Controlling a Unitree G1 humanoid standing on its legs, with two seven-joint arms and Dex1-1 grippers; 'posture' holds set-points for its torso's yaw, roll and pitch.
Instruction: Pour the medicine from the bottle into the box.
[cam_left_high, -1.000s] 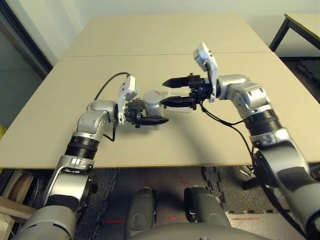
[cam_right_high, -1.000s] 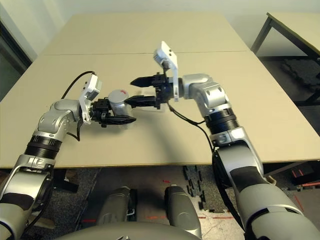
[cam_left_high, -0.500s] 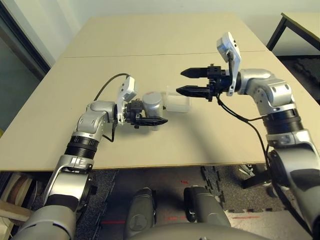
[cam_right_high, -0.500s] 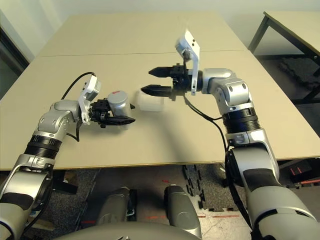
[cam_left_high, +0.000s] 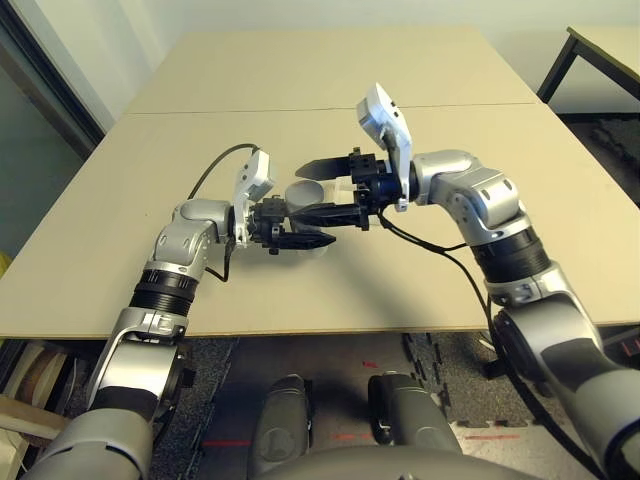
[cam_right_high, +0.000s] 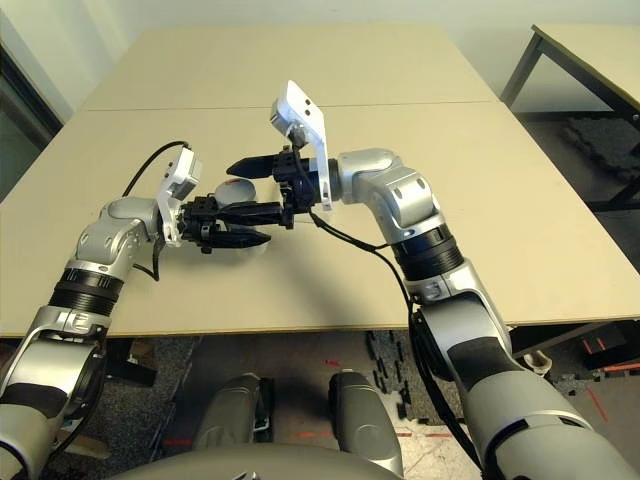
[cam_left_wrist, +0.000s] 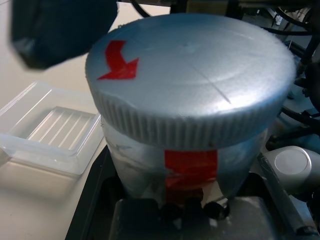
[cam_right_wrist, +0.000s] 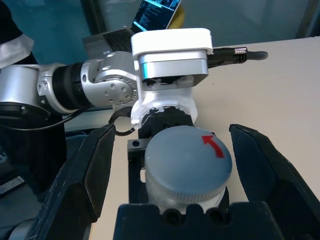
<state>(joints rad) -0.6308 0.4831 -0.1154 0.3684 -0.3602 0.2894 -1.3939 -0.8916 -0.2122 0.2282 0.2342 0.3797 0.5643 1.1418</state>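
One box (cam_left_wrist: 52, 130) partly cut off

Open laptop (cam_right_wrist: 120, 37), screen lit, at far edge; second table (cam_left_high: 610, 50) beyond main table (cam_left_high: 400, 290), right side

red curved arrow on the silver lid (cam_left_wrist: 190, 70), red mark below the lid

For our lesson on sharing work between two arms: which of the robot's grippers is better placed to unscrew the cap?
Probably the right gripper. It is open, its fingers standing either side of the cap, while the left gripper is shut around the bottle, steadying it.
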